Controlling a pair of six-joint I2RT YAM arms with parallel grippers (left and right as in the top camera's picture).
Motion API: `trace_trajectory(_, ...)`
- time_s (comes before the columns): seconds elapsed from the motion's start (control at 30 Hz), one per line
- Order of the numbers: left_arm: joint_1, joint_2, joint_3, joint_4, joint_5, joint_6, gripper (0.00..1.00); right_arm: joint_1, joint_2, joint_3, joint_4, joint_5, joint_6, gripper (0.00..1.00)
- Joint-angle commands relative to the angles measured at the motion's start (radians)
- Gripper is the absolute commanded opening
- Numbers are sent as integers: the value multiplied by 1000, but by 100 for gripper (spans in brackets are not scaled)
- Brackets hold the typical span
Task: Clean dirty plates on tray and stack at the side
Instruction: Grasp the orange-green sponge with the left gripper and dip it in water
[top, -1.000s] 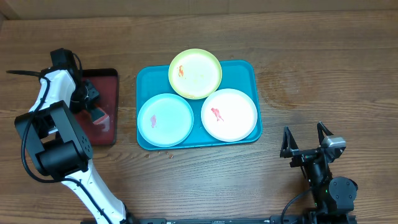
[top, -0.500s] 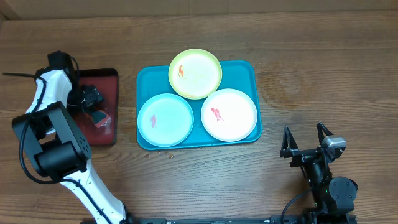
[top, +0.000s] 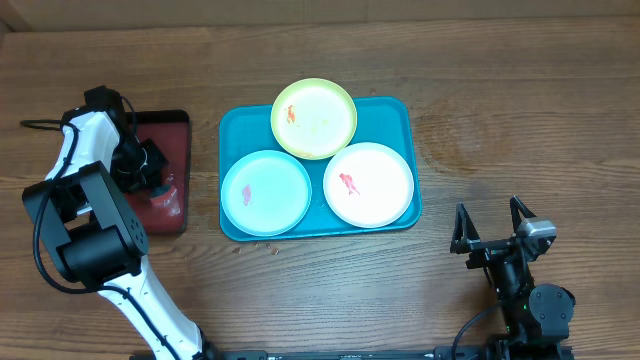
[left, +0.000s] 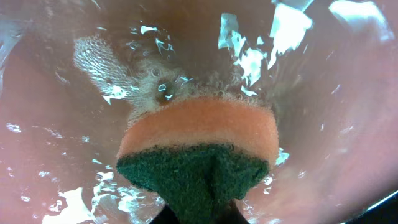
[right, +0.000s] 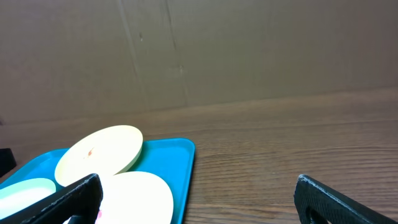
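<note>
Since the earlier frames, the left gripper (top: 150, 175) has been shifted slightly toward the bottom of the frame within the small dark red tray (top: 176, 128) and closed from a partly open grip. Nothing else is seen to have moved. Its jaws are pressed together on a sponge (left: 199, 134), orange with a dark green scouring face. The sponge is pinched at the green side and set against the wet, foamy floor of the red tray.

The left arm is seen at the left edge of the overhead frame, raised from the lower left and folded back on itself, the wrist bent over the red tray. At the lower right the right gripper (top: 489, 210) is held over the wooden table (top: 520, 110), fingers spread wide with nothing between them.

Further up, at centre, the teal tray (top: 397, 112) is laid flat beside the red tray, apart from it. In it are the light blue plate (top: 266, 192) at lower left and the white plate (top: 368, 184) at lower right, each red-smeared. Behind them is the yellow-green plate (top: 314, 118), orange-smeared, its upper edge lying over the tray's upper rim.
</note>
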Motion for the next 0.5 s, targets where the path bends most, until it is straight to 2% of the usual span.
trace_trajectory(0.0, -2, 32, -19, -14, 8, 0, 52, 5, -6, -10, 6, -1, 0, 100)
trace_trajectory(0.03, -2, 32, -19, -22, 8, 0, 99, 5, -6, -10, 6, -1, 1, 100)
trace_trajectory(0.3, -2, 32, -19, -121, 43, 0, 100, 5, -6, -10, 6, -1, 1, 100)
trace_trajectory(0.33, -2, 32, -19, -124, 50, 0, 96, 5, -6, -10, 6, -1, 1, 100)
trace_trajectory(0.37, -2, 32, -19, -124, 49, 0, 88, 5, -6, -10, 6, -1, 1, 100)
trace_trajectory(0.4, -2, 32, -19, -123, 49, 0, 76, 5, -6, -10, 6, -1, 0, 100)
trace_trajectory(0.47, -2, 32, -19, -114, 48, 0, 42, 5, -6, -10, 6, 0, 0, 100)
